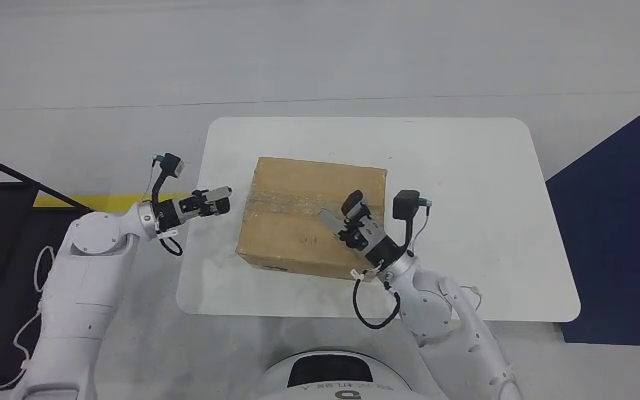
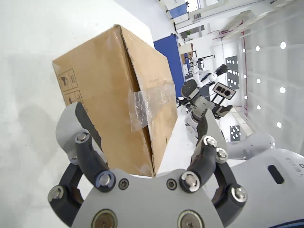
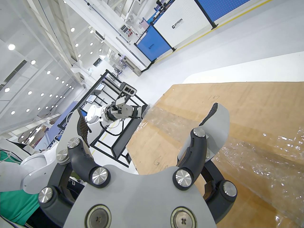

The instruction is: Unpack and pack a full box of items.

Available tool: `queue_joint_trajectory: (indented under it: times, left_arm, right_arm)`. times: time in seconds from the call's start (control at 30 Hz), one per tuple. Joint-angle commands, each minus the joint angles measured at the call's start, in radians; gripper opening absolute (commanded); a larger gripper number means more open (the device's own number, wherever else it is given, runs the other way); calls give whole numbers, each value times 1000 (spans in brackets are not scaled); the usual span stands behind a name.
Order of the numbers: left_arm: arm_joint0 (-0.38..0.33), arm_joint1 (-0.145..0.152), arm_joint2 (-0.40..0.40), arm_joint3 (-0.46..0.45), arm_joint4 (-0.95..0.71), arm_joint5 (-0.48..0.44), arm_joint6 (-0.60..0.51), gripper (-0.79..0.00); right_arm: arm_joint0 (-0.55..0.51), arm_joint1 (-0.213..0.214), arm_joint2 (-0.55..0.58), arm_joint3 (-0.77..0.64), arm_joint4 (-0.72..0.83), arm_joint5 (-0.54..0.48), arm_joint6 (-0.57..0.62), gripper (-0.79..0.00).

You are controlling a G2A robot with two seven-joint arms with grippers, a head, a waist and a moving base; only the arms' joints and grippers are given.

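A closed brown cardboard box [image 1: 312, 215] sits in the middle of the white table [image 1: 480, 180], its top seam sealed with clear tape [image 2: 142, 106]. My left gripper [image 1: 222, 201] hangs open just off the box's left side, level with the taped end; the box [image 2: 114, 81] stands between and beyond its fingers [image 2: 80, 117]. My right gripper [image 1: 348, 218] is open above the box's near right part, over the top face [image 3: 237, 110] and crinkled tape [image 3: 256, 153]. Neither gripper holds anything.
The table's right half and far strip are bare white surface. A dark frame and yellow floor line lie off the table's left edge [image 1: 40, 195]. A blue panel [image 1: 610, 230] stands past the right edge.
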Motion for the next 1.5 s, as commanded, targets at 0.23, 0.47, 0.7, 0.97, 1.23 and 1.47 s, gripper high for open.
queue_joint_trajectory:
  times: [0.23,0.47,0.7,0.97,1.23,1.47]
  left_arm:
    - [-60,0,52,44,57,11,-2,-773]
    - [-70,2,67,41,57,-8,2,-785]
    - [-73,5,75,42,107,-7,49,-785]
    - [-69,9,91,26,150,-3,80,-785]
    - [-80,11,109,31,185,6,108,-785]
    - [-76,14,114,29,190,-3,118,-785]
  right_arm:
    - [-2,3,-2,-2,1,3,-5,0]
    - [0,4,-6,-1,2,5,-12,0]
    - [5,6,-3,13,15,0,-21,0]
    - [7,7,-3,15,20,-3,-23,0]
    - [7,7,-3,15,20,-3,-23,0]
    - [-52,22,71,-24,244,-134,43,0]
